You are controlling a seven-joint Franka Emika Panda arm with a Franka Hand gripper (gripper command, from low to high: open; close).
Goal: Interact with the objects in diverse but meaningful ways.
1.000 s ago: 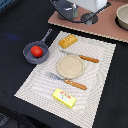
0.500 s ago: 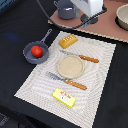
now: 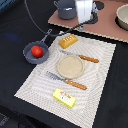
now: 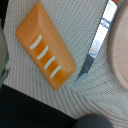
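Observation:
My gripper hangs at the back of the exterior view, above the far edge of the striped placemat and just beside the grey-blue two-handled pot. Its fingers are blurred, but it is open. The golden bread loaf lies on the mat below it and fills the wrist view. The red tomato sits in the grey pan at the exterior view's left. The yellow butter block lies at the mat's near edge. I see no small white piece.
A round tan plate lies mid-mat, with a knife behind it and a fork in front. The knife blade and the plate's edge show in the wrist view. A bowl stands on the brown board at the back right.
The gripper has shifted slightly towards the exterior view's left, closer to the pot. The objects on the mat have not moved.

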